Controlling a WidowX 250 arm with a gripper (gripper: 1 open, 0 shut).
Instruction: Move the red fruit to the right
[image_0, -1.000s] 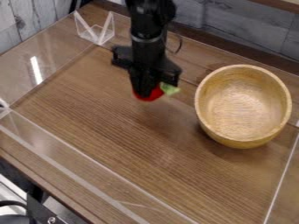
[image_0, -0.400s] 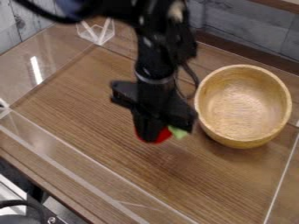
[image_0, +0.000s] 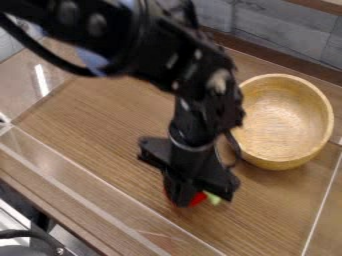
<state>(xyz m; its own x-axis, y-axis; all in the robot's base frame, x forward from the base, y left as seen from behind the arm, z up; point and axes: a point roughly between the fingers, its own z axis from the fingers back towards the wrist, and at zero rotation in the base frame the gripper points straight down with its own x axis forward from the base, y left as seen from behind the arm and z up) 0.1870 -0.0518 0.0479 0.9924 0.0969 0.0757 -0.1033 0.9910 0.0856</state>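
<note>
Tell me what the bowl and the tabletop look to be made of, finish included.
The bowl: probably wood or bamboo, given its even, light tan colour; it looks smooth with a soft sheen, though plastic can't be ruled out.

The tabletop: wood or a wood-look laminate, judging by its warm brown, faintly streaked surface; the finish seems satin.

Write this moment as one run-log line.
pincer: shut on red toy fruit | fruit: low over table | wooden bowl: right of fruit, farther back

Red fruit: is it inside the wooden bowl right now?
No, the red fruit is at the gripper, apart from the wooden bowl.
</note>
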